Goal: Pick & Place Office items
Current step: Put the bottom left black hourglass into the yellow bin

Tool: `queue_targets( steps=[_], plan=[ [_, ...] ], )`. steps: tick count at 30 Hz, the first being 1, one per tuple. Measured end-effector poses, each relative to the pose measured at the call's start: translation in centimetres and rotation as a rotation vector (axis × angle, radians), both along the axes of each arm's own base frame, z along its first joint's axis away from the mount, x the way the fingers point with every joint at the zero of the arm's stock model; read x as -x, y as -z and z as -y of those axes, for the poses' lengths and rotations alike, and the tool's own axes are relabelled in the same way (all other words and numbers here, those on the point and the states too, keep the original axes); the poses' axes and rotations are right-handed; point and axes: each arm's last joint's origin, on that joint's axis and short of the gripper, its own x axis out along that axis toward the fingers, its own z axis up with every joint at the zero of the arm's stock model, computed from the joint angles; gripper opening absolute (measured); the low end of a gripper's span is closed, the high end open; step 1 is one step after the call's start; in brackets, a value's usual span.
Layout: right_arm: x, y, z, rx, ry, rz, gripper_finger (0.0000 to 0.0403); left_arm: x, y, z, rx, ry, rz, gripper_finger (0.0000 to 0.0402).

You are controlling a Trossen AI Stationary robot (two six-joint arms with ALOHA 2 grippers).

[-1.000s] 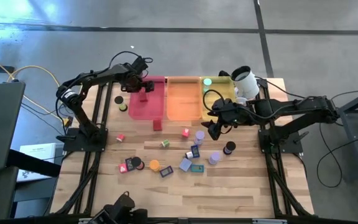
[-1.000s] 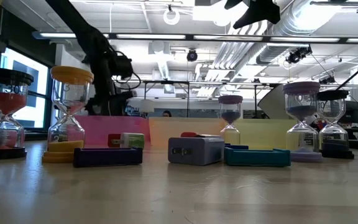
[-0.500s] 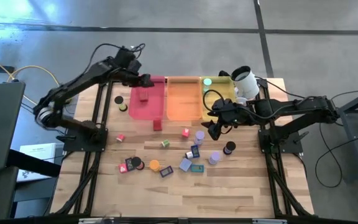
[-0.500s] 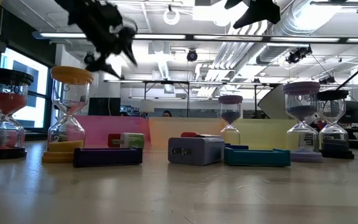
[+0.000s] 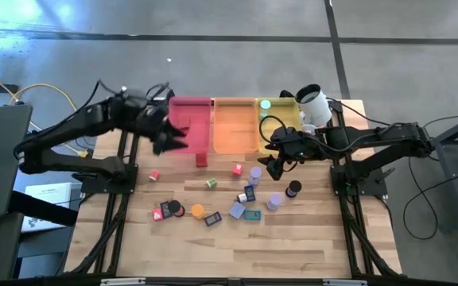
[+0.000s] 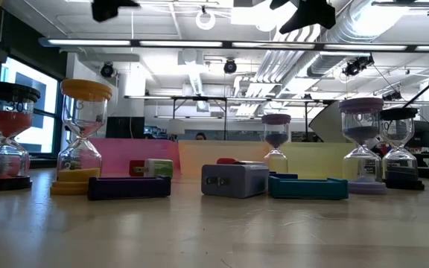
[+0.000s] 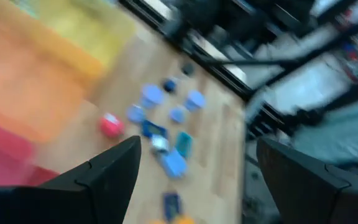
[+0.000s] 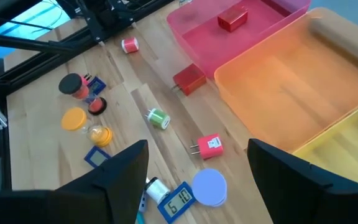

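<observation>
The office items [image 5: 213, 199] are lying scattered over the middle of the wooden surface [image 5: 308, 238], at about six o'clock from the three trays. In the low view several are small sand timers standing upright, long axis vertical, and the red one [image 6: 4, 138] at far left is showing "30" on its glass. A lavender block [image 6: 234, 180] is lying flat with its length running nine to three o'clock, between a dark blue flat piece [image 6: 129, 187] and a teal one [image 6: 307, 187]. A red block [image 8: 232, 19] is resting in the pink tray [image 8: 272, 17]. The left pincer [image 5: 168, 137] is hanging wide and empty at the pink tray's nine o'clock edge. The right pincer [image 5: 275, 165] is hovering wide and empty at six o'clock of the yellow tray [image 5: 286, 119].
</observation>
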Motion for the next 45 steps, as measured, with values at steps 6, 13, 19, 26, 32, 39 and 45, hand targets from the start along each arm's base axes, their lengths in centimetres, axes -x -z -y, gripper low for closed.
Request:
queue_targets(
  steps=[6,13,19,26,32,39,45],
  plan=[
    [0.0,0.0,-0.3,0.000,-0.013,0.000,0.0263,-0.4,0.3,4.6,-0.022,0.136,-0.046,0.0311],
    [0.1,0.0,-1.0,-0.007,-0.034,0.002,0.0263,-2.0,1.2,9.6,-0.171,0.144,-0.061,0.0311],
    [0.2,-0.1,-2.0,-0.007,-0.068,0.012,0.0263,-2.0,2.0,12.9,-0.090,0.177,-0.104,0.0311],
    [0.3,-0.1,-2.9,-0.040,-0.068,0.025,0.0263,-2.1,3.5,16.2,-0.004,0.213,-0.202,0.0311],
    [0.2,-0.3,-3.2,-0.041,-0.064,0.051,0.0263,-2.4,4.8,17.6,-0.039,0.235,-0.283,0.0311],
    [-0.1,-0.7,-3.1,-0.037,-0.043,0.103,0.0263,-2.0,6.0,16.9,-0.171,0.237,-0.404,0.0311],
    [-0.5,-0.3,-3.2,-0.059,0.001,0.105,0.0263,-1.3,7.0,15.8,-0.363,0.284,-0.524,0.0311]
  ],
)
